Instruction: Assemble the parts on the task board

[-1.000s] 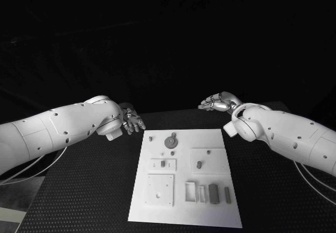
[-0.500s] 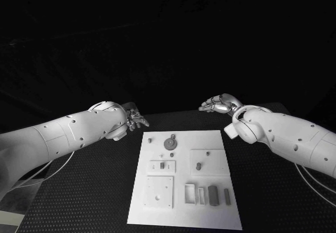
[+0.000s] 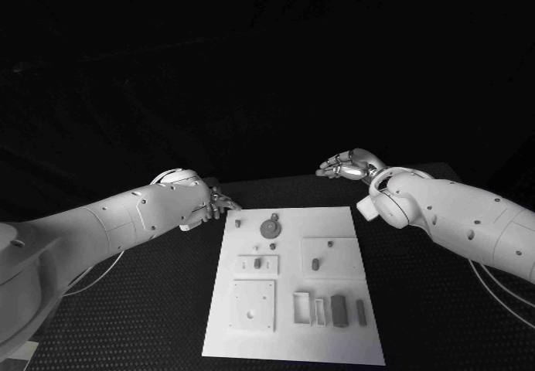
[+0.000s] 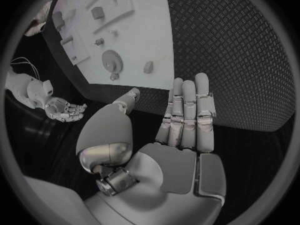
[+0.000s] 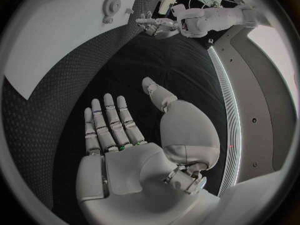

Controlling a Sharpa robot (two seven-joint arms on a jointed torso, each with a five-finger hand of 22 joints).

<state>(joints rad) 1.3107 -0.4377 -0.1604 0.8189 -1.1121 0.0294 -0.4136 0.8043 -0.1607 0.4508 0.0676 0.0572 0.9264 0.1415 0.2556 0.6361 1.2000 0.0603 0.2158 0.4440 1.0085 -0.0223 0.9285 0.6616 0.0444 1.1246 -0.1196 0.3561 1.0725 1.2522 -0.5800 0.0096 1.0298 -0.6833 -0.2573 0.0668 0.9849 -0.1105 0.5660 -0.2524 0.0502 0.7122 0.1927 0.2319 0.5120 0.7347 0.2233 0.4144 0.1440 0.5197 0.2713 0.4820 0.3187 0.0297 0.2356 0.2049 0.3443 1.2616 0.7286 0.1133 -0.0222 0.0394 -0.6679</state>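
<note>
The white task board (image 3: 335, 340) lies in the middle of the black table. On it are a round toothed part (image 3: 271, 227), a small peg (image 3: 239, 222) near its far left corner, a small piece (image 3: 315, 263) in a square plate, and two dark blocks (image 3: 339, 307) near the front. My left hand (image 3: 217, 202) hovers open just beyond the board's far left corner, fingers straight and together (image 4: 186, 116), holding nothing. My right hand (image 3: 348, 165) hangs open past the board's far right corner, palm sideways and bare (image 5: 122, 145). The toothed part (image 4: 111, 60) lies ahead of my left fingers.
Raised square plates (image 3: 254, 303) and a slotted frame (image 3: 303, 306) stand on the board's front half. Black textured table (image 3: 134, 309) stretches on both sides of the board. The right forearm (image 3: 457, 216) hangs over the table to the board's right.
My left arm has moved down, bringing its hand closer to the board's far left corner. The right arm and the parts have stayed still.
</note>
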